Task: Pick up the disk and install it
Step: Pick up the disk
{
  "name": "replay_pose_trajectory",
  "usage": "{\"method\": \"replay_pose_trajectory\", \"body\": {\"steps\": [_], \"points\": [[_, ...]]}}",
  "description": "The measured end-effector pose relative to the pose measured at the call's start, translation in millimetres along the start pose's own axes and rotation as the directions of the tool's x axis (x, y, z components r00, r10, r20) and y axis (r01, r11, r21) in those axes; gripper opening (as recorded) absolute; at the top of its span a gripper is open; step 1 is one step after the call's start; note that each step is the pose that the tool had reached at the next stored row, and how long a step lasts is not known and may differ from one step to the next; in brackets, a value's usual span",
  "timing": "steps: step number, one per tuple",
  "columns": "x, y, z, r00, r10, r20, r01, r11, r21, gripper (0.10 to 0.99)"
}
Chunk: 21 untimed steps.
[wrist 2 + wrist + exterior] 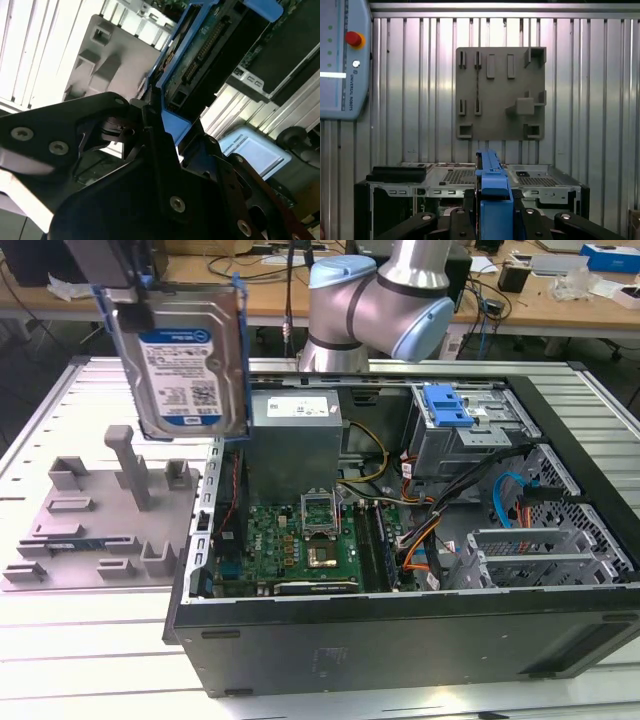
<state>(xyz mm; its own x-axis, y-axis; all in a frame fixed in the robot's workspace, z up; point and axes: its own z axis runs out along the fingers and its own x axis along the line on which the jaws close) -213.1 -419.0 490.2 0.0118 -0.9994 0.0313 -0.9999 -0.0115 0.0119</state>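
Black fingers (468, 207) clenched on the blue carrier edge of the silver rectangular metal disk (185, 360), held aloft near the grey plastic fixture plate (95, 505). Thin edge hold: it might swivel, slip, or clip the open black computer case (400, 635).

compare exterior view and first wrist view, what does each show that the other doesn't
Exterior view: the disk's labelled face, the motherboard, the grey power-supply box. First wrist view: a pendant with a red button, the disk edge-on. Both: the disk held up, the grey fixture plate, the open computer case.
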Motion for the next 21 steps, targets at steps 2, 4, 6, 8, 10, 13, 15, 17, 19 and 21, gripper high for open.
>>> {"method": "replay_pose_trajectory", "body": {"steps": [2,4,6,8,10,13,15,17,19,21], "points": [[4.6,-10.7,0.0,1.0000,0.000,0.0000,0.000,1.0000,0.000,0.365],[11.0,-25.3,0.1,1.0000,0.000,0.0001,0.000,1.0000,-0.001,0.365],[15.2,-35.0,0.0,1.0000,0.000,0.0000,0.000,1.0000,-0.001,0.365],[21.8,-50.4,0.2,1.0000,0.000,0.0002,0.000,1.0000,-0.002,0.365],[27.2,-62.7,0.1,1.0000,0.000,0.0001,0.000,1.0000,-0.002,0.365],[33.7,-77.8,0.2,1.0000,0.000,0.0001,0.000,1.0000,-0.003,0.365],[37.7,-86.9,0.2,1.0000,0.000,0.0001,0.000,1.0000,-0.003,0.365],[44.8,-103.4,0.2,1.0000,0.000,0.0001,0.000,1.0000,-0.004,0.365],[52.7,-121.8,0.3,1.0000,0.000,0.0002,0.000,1.0000,-0.005,0.365],[60.7,-140.5,0.3,1.0000,0.000,0.0001,0.000,1.0000,-0.005,0.365]]}}
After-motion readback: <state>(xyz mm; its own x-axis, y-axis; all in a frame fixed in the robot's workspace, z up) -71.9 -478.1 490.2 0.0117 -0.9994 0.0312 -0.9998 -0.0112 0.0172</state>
